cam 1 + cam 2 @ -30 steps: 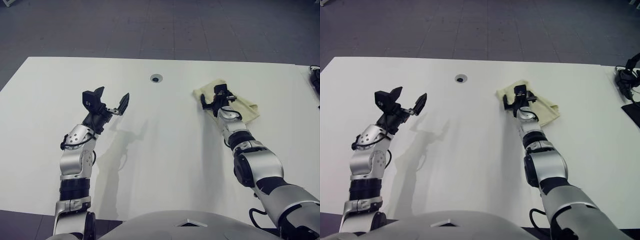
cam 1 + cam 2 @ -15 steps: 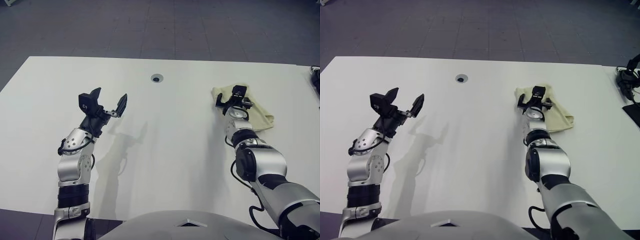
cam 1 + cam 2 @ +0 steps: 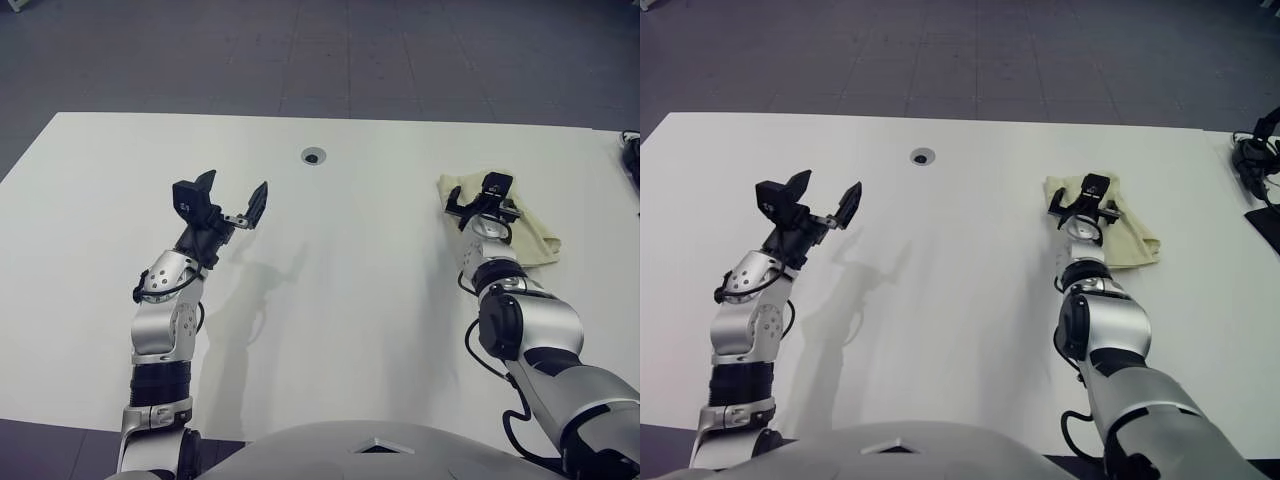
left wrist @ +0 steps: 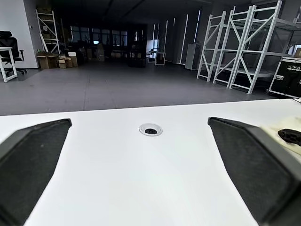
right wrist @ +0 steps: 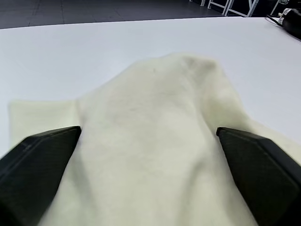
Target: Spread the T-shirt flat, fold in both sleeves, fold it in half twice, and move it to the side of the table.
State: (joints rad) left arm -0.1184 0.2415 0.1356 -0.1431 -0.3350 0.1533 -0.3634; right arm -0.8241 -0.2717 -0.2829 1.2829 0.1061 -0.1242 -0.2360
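The T-shirt is a pale cream, soft and slightly fuzzy-looking fabric. It's folded down into a small lumpy packet with rounded corners rather than a crisp rectangle. It sits on the white table at around 2 o'clock from the table's middle, close to the 3 o'clock edge. The tabletop is a smooth, matte, flat slab.

The right gripper is low over the packet's 9 o'clock end. Its two fingers are spread wide. They're black and wedge-shaped with a fine-textured rubbery face, and a soft rounded hump of cloth rises between them. Nothing looks pinched, and I can't tell if the tips actually press into the fabric.

The left gripper is at roughly 9 o'clock of the table, held up off the surface and well apart from the shirt. Its jaws are spread with nothing between them, and it has the same dark grippy pads.

Other bits:
- A small round grommet with a metal-looking ring and a dark hole sits at 12 o'clock near the far edge.
- A tangle of black cables lies past the shirt toward 2 o'clock.
- Beyond the table there's grey tiled floor.
- Pale metal shelving racks with thin uprights stand further back.
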